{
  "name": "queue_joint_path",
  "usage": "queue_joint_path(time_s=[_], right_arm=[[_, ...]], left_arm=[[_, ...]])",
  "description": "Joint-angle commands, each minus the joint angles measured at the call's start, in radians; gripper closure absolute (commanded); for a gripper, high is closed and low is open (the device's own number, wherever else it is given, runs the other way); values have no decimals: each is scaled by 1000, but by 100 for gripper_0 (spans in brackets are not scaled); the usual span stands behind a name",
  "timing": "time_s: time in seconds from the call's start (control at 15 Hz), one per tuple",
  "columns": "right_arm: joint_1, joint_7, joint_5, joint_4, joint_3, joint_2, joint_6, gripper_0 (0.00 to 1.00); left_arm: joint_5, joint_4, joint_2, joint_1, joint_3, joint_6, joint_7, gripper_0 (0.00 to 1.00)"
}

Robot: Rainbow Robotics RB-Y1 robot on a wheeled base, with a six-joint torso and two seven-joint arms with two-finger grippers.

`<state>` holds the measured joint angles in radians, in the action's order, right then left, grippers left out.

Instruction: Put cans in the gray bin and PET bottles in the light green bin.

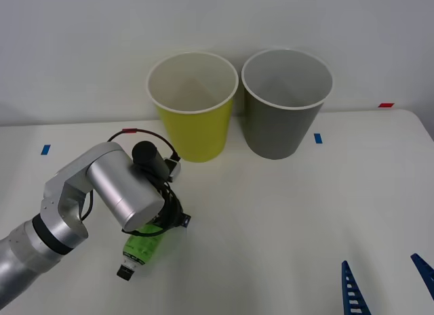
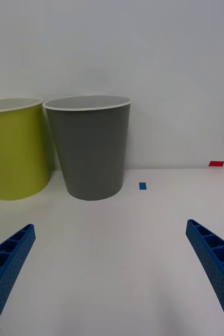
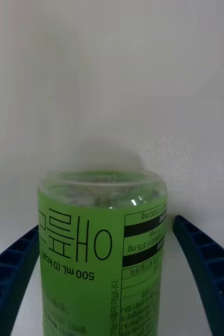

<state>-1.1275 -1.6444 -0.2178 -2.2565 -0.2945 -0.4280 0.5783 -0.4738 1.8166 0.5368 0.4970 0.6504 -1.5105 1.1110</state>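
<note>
the bottle (image 1: 141, 248) lies on its side on the table (image 1: 285, 213), dark cap toward you, well short of the bins. in the left wrist view your left gripper (image 3: 109, 273) straddles it: a blue finger (image 3: 206, 273) on each side of the green label, jaws spread, whether they touch it you cannot tell. green bin (image 1: 192, 105) and gray bin (image 1: 286, 101) stand upright side by side at the table's far edge, green on the left. your right gripper (image 1: 386, 281) waits wide apart, low on the right, holding nothing.
</note>
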Motion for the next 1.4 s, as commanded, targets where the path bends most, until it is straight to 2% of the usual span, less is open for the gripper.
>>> queue_joint_path(time_s=[0.07, 0.73, 0.87, 1.07, 1.27, 1.33, 1.4], right_arm=[[0, 0, 0, 0, 0, 0, 0, 0], [0, 0, 0, 0, 0, 0, 0, 0], [0, 0, 0, 0, 0, 0, 0, 0], [0, 0, 0, 0, 0, 0, 0, 0], [0, 0, 0, 0, 0, 0, 0, 0], [0, 0, 0, 0, 0, 0, 0, 0], [0, 0, 0, 0, 0, 0, 0, 0]], left_arm=[[3, 0, 0, 0, 0, 6, 4, 100], [7, 33, 6, -2, -15, 6, 18, 100], [6, 59, 12, -2, -46, 3, 96, 100], [14, 136, 41, -5, -74, -11, 150, 100], [24, 250, 58, -5, -86, -122, 150, 100], [24, 280, 61, -28, -104, -129, 150, 100], [7, 328, 45, -97, -178, -122, 196, 100]])
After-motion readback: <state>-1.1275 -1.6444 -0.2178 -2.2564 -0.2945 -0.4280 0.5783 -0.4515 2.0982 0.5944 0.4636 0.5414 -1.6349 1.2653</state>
